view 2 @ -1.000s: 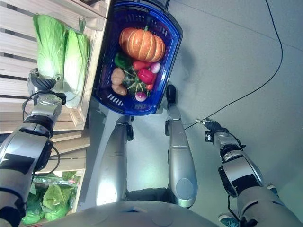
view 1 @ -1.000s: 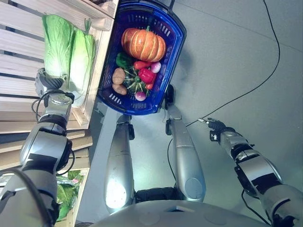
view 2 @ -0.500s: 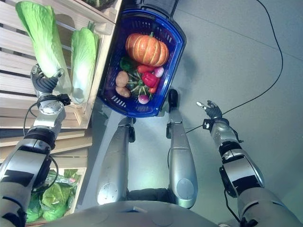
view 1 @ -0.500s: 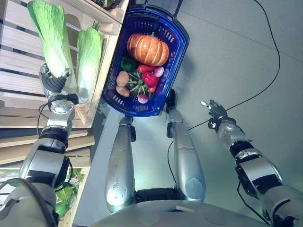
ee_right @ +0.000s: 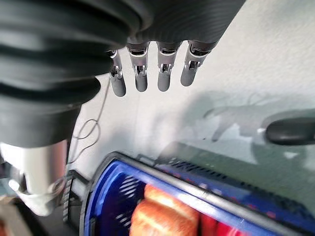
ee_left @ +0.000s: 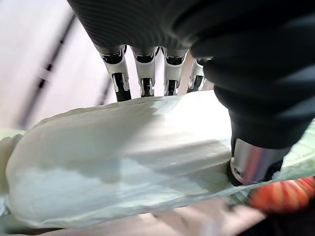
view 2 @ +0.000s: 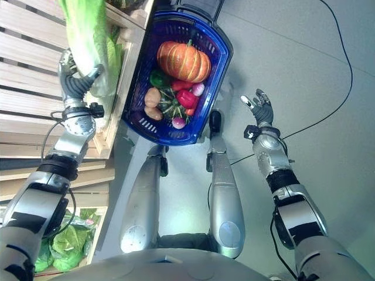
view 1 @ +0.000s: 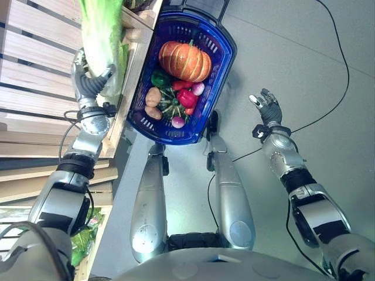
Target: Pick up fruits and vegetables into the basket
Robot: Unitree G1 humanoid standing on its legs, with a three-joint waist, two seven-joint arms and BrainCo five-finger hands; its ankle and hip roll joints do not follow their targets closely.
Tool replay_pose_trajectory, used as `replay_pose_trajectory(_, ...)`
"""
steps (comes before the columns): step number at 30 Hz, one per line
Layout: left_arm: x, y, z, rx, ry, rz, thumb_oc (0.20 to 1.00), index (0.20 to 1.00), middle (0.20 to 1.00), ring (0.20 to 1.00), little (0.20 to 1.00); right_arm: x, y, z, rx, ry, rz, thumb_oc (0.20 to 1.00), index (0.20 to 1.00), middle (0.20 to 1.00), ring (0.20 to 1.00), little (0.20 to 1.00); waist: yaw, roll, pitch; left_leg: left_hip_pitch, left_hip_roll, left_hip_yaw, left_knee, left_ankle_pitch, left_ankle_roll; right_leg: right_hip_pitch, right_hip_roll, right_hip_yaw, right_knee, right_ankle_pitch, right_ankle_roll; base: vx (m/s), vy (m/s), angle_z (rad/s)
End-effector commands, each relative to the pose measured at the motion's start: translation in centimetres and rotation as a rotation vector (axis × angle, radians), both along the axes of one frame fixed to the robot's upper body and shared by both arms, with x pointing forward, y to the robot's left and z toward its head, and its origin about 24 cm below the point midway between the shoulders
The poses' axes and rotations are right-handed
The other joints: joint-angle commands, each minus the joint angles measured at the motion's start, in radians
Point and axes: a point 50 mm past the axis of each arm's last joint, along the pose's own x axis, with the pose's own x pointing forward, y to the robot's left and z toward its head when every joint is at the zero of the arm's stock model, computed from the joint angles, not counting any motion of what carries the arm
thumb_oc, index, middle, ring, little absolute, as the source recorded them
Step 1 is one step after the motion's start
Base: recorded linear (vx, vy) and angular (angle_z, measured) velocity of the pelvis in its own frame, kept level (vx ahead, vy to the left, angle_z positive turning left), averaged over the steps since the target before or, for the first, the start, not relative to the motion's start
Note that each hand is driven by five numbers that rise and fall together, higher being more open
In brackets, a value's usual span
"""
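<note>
My left hand (view 1: 89,83) is shut on a long pale-green napa cabbage (view 1: 102,26), held up at the wooden shelf's edge, just left of the blue basket (view 1: 225,58). In the left wrist view its fingers (ee_left: 142,81) and thumb (ee_left: 252,164) curl round the cabbage (ee_left: 123,162). The basket holds an orange pumpkin (view 1: 184,58), a green pepper (view 1: 158,78), a red pepper (view 1: 187,97), two potatoes (view 1: 153,96) and radishes. My right hand (view 1: 266,106) is open, raised over the floor right of the basket; its straight fingers (ee_right: 147,73) point towards the basket (ee_right: 110,196).
A slatted wooden shelf (view 1: 35,70) runs along the left, with a second cabbage (view 2: 112,55) lying at its edge behind the held one. A lower crate holds leafy greens (view 2: 64,243). Grey floor lies to the right of the basket.
My left hand has lifted the cabbage off the shelf and carried it right, towards the basket. My right hand has risen and moved closer to the basket, fingers spread.
</note>
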Motion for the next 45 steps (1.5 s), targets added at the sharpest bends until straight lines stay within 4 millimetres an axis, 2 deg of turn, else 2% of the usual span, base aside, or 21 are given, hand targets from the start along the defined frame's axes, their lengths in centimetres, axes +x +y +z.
replay_pose_trajectory(1, -0.7, -1.3, 1.6, 0.057, -0.128, -0.079, 0.200, 0.200, 0.200, 0.200, 0.200, -0.9, -1.1, 1.6, -0.008, -0.119, 0.000, 1.000, 1.000, 1.000, 1.000, 1.000, -0.008, 0.062, -0.027, 0.009, -0.046, 0.001, -0.114, 0.056, 0.010, 0.065, 0.064, -0.089, 0.082, -0.163, -0.003, 0.00, 0.000, 0.00)
replay_pose_trajectory(6, -1.2, -3.1, 2.3, 0.194, -0.156, -0.174, 0.200, 0.200, 0.200, 0.200, 0.200, -1.1, 0.1, 3.2, 0.006, -0.209, 0.070, 1.000, 1.000, 1.000, 1.000, 1.000, -0.011, 0.067, -0.027, 0.015, -0.045, 0.006, -0.122, 0.060, 0.009, 0.069, 0.060, -0.093, 0.076, -0.160, 0.002, 0.00, 0.000, 0.00)
replay_pose_trajectory(15, -1.9, -5.4, 3.5, 0.305, -0.198, -0.326, 0.200, 0.200, 0.200, 0.200, 0.200, -1.5, 1.9, 5.5, 0.021, -0.315, 0.206, 1.000, 1.000, 1.000, 1.000, 1.000, -0.017, 0.069, -0.027, 0.027, -0.039, 0.017, -0.138, 0.065, 0.009, 0.077, 0.058, -0.089, 0.065, -0.153, 0.010, 0.00, 0.000, 0.00)
replay_pose_trajectory(21, -2.5, -7.6, 4.2, 0.351, -0.210, -0.463, 0.200, 0.200, 0.200, 0.200, 0.200, -2.0, 3.9, 7.0, 0.041, -0.389, 0.312, 1.000, 1.000, 1.000, 1.000, 1.000, -0.018, 0.067, -0.027, 0.034, -0.037, 0.019, -0.147, 0.067, 0.010, 0.084, 0.057, -0.088, 0.057, -0.150, 0.015, 0.00, 0.000, 0.00)
replay_pose_trajectory(33, -3.3, -11.7, 3.9, 0.372, -0.183, -0.666, 0.200, 0.200, 0.200, 0.200, 0.200, -3.0, 7.3, 9.3, 0.085, -0.480, 0.496, 1.000, 1.000, 1.000, 1.000, 1.000, -0.022, 0.045, -0.027, 0.041, -0.033, 0.024, -0.166, 0.070, 0.014, 0.085, 0.063, -0.084, 0.043, -0.137, 0.025, 0.00, 0.000, 0.00)
replay_pose_trajectory(45, -3.6, -13.0, 3.1, 0.413, -0.131, -0.746, 0.200, 0.200, 0.200, 0.200, 0.200, -3.6, 9.2, 10.6, 0.095, -0.503, 0.643, 1.000, 1.000, 1.000, 1.000, 1.000, -0.016, 0.037, -0.027, 0.043, -0.030, 0.025, -0.172, 0.071, 0.013, 0.084, 0.066, -0.086, 0.039, -0.133, 0.030, 0.00, 0.000, 0.00)
